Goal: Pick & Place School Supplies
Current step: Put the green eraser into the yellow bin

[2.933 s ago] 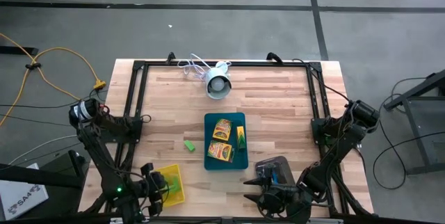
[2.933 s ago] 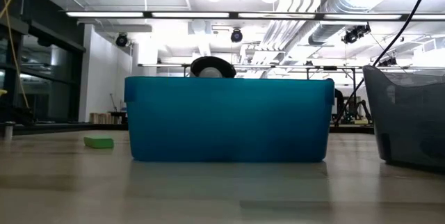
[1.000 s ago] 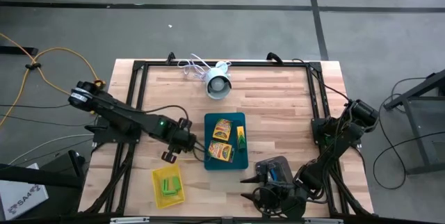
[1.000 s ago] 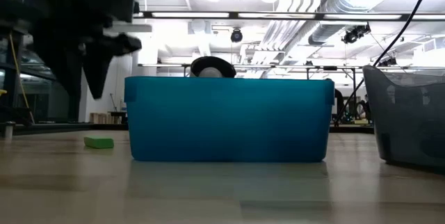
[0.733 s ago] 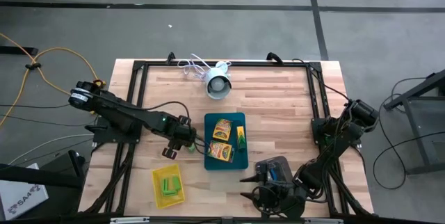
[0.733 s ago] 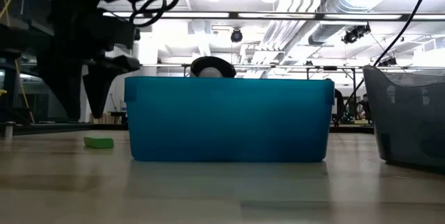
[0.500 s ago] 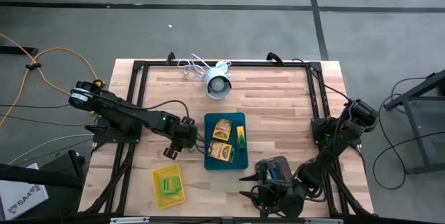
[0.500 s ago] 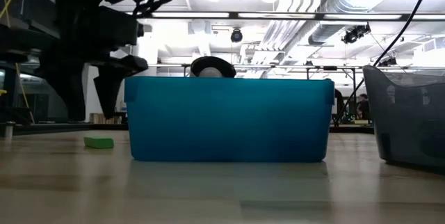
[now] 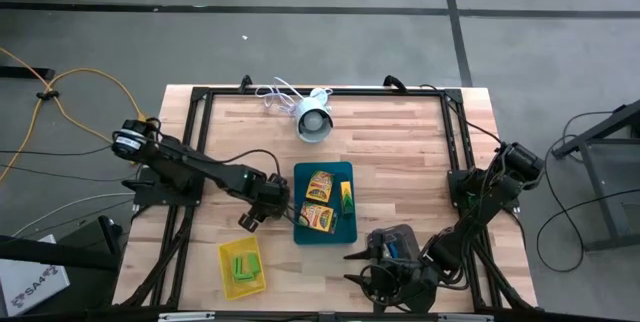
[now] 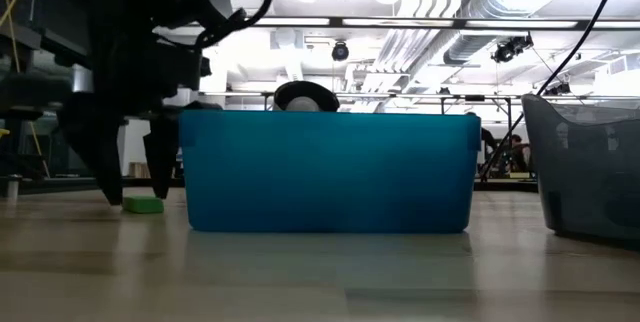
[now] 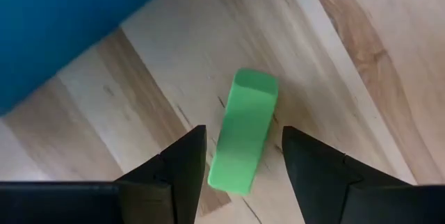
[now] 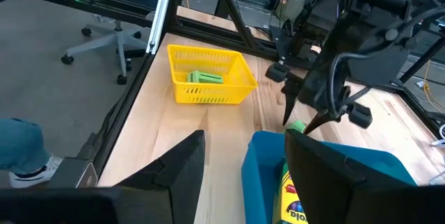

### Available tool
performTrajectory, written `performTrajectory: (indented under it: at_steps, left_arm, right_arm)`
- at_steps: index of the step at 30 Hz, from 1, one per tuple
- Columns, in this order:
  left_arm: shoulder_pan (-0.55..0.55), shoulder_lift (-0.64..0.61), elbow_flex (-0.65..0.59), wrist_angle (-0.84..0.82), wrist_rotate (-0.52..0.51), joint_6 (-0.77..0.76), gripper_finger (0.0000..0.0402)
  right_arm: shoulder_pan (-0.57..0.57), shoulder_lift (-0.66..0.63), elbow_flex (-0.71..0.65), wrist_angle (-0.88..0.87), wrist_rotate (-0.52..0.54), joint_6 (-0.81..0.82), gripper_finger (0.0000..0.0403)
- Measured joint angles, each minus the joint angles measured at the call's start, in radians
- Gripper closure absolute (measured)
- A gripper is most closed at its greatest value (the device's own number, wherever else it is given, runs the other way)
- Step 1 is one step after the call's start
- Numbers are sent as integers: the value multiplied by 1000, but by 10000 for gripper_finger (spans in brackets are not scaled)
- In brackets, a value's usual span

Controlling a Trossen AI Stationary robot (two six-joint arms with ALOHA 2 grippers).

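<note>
Left gripper (image 11: 240, 165), fingers apart, straddles the last loose green block (image 11: 244, 130) on the table beside the teal tray (image 9: 325, 233). Three boxes (image 9: 318, 202) lie in that tray, blocks in the yellow tray (image 9: 243, 268). Right gripper (image 9: 372, 277) waits open nearby.

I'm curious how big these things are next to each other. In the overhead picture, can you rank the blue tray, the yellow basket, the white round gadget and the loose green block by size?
1. blue tray
2. yellow basket
3. white round gadget
4. green block, partly hidden under the left gripper
</note>
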Motion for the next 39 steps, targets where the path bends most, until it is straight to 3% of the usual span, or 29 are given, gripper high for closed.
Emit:
performTrajectory:
  at_steps: [10,21,29,39]
  left_arm:
    - [0,39,3,22,11,8,223]
    - [0,38,1,20,36,-11,299]
    - [0,36,1,20,27,-13,309]
    - [-20,-94,2,15,27,-110,310]
  right_arm:
    - [0,0,0,-1,0,0,213]
    - [0,0,0,-1,0,0,213]
    - [0,0,0,-1,0,0,213]
    - [0,0,0,-3,-5,0,213]
